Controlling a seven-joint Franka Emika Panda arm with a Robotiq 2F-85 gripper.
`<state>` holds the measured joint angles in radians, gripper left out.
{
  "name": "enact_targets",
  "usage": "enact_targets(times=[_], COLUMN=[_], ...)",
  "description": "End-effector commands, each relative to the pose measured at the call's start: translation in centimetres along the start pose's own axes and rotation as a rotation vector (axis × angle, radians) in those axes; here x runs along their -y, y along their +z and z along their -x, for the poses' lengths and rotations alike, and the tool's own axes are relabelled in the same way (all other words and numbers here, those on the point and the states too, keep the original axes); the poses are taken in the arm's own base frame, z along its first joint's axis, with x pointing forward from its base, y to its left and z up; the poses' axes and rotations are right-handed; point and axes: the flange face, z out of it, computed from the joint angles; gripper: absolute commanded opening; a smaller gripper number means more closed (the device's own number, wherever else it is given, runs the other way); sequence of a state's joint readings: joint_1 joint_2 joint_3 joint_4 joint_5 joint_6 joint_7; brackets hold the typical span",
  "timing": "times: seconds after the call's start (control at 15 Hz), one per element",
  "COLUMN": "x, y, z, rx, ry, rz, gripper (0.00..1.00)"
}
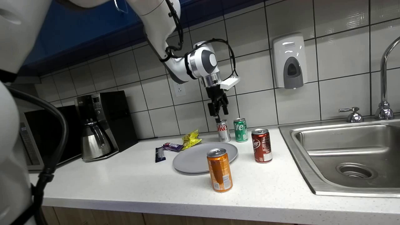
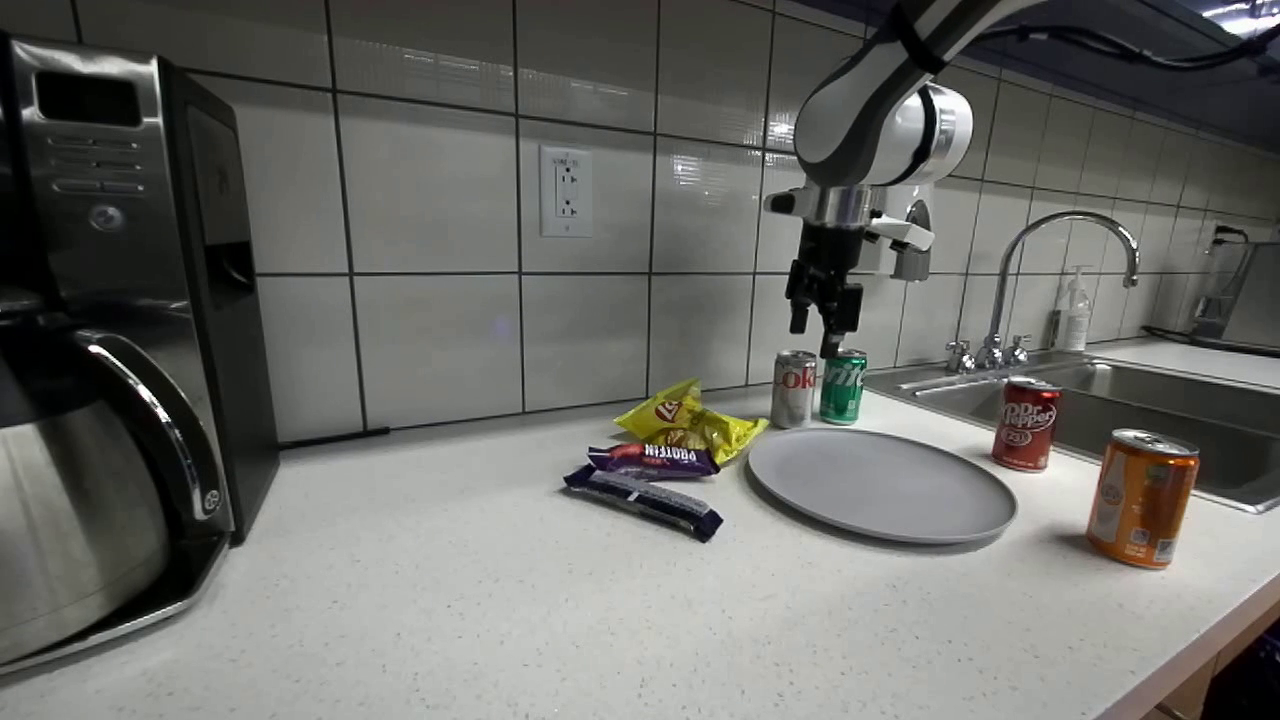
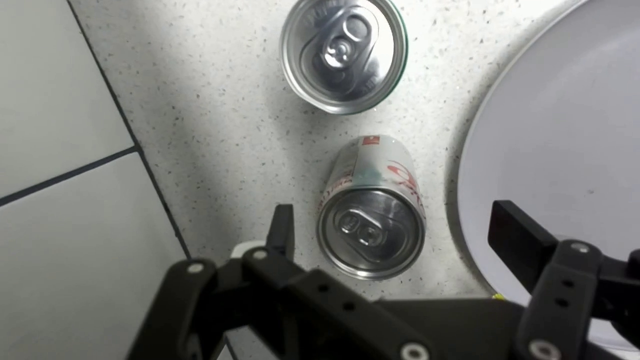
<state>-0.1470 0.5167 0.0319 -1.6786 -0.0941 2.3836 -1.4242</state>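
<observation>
silver coke can (image 3: 371, 235) below, pincer (image 3: 392, 219) wide and empty: likely the lining-up stage, next move calls for lowering!

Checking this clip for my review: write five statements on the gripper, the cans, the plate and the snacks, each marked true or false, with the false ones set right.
1. In the wrist view, the gripper is open, with the silver Coke can showing between its jaws. True.
2. The orange can stands on the gray plate. False: the orange can stands on the countertop, apart from the gray plate.
3. The green Sprite can stands beside the silver Coke can. True.
4. The Dr Pepper can lies on its side. False: the Dr Pepper can stands upright.
5. The purple protein bar lies between the yellow packet and the dark bar. True.
</observation>
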Motion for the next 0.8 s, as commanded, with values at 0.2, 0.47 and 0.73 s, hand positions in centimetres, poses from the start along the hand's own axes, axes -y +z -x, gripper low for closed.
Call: enact_targets(times=[0.2,0.47,0.73], x=[-2.0,-2.8,-3.5], y=[1.1,2.5,3.9], z=[-0.2,-0.6,-0.8], rx=[-0.024,-0.027,-0.026], ry=[-0.034,-0.041,-0.042], rz=[-0.036,-0.054,-0.07], gripper=[1.0,1.0,1.0])
